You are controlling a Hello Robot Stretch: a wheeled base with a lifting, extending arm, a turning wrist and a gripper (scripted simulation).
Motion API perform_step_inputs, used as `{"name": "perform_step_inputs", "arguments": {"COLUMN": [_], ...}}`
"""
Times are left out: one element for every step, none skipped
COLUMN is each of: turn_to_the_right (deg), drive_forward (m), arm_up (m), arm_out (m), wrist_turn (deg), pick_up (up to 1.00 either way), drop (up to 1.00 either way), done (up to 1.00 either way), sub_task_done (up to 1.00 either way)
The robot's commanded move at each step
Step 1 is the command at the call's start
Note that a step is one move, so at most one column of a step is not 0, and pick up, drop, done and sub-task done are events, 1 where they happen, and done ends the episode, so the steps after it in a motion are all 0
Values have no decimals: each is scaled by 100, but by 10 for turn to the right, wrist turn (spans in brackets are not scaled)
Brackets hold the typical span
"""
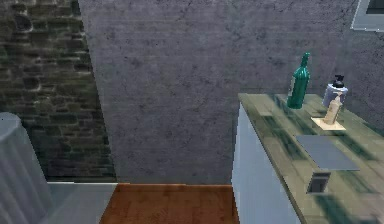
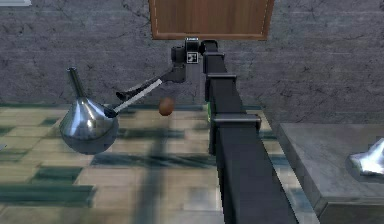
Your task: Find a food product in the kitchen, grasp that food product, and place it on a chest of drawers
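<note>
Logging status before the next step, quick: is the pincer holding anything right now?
Pincer: cannot be told whether it holds anything; its far end shows at a metal kettle on the counter, a small brown thing close by.

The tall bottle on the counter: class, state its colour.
Green. The bottle shows best in the forward view, standing on the counter.

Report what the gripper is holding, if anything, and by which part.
It cannot be told. The far end of the gripper lies at the metal kettle on the counter, with a small brown thing nearby.
</note>
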Motion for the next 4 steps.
{"name": "perform_step_inputs", "arguments": {"turn_to_the_right": [0,0,0,0], "drive_forward": [0,0,0,0], "arm_up": [0,0,-12,0], "arm_out": [0,0,0,0], "wrist_turn": [450,210,0,0], "pick_up": [0,0,0,100], "drop": [0,0,0,0], "done": [0,0,0,0], "sub_task_done": [0,0,0,0]}}
